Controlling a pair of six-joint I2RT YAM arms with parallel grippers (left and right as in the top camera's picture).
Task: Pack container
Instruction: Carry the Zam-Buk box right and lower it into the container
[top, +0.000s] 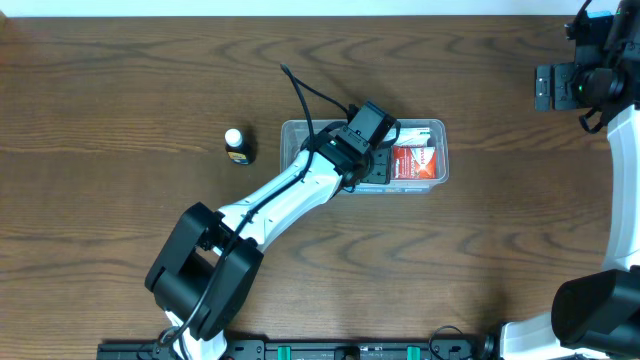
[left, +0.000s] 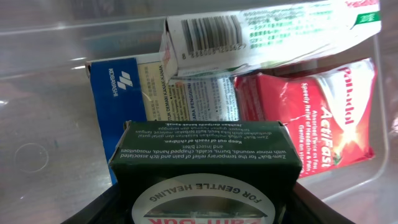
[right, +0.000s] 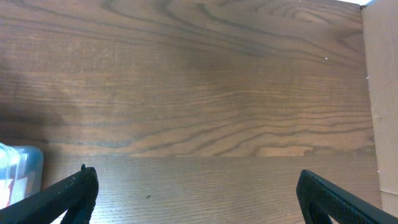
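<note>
The container (top: 443, 132) is a clear tub in the middle of the table, with a red packet (top: 414, 163) in its right end. My left gripper (top: 368, 155) reaches down into its middle. In the left wrist view that gripper (left: 205, 210) is shut on a dark green box (left: 202, 152) with a round white label, held inside the tub's clear walls (left: 50, 74). Beyond the box lie a blue-and-white carton (left: 118, 93), a white carton (left: 249, 31) and the red packet (left: 311, 118). My right gripper (top: 548, 88) hovers open at the far right, its jaws (right: 199, 199) wide with nothing between them.
A small dark bottle with a white cap (top: 236, 145) stands on the table left of the tub. The right wrist view shows bare wood, a corner of the tub (right: 22, 165) at the left edge and a pale board (right: 382, 93) along the right.
</note>
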